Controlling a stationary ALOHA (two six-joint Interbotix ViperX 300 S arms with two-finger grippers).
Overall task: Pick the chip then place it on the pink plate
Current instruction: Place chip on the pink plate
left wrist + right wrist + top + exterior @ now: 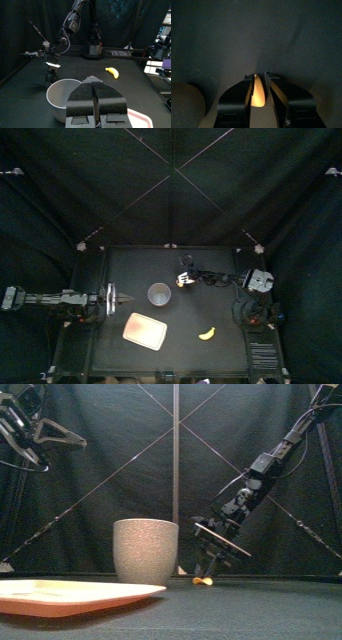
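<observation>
Chip point(258, 92): a thin orange piece lying on the table under the jaws of the right pincer point(258, 76), partly hidden by the left jaw, with a gap to the right one, and not gripped yet. Its long axis runs along the jaws, pointing out past their tips. From the front it shows low down, on the table point(214, 298), so I judge it not yet caught.

The move after the grip turns on where the pink plate point(144, 331) lies from that pincer: toward the front of the table and to the left. The grey cup point(160, 294) stands almost on the straight line between them, just beside the pincer. The carry will likely need height to clear the cup's rim, or a swing round its front-right side, where the banana point(207, 333) lies well apart from the plate.

The left pincer point(92, 80) hangs over the table's left side, near the cup and plate, jaws pressed together on nothing. It is nearer the plate, but the right arm is at the chip
</observation>
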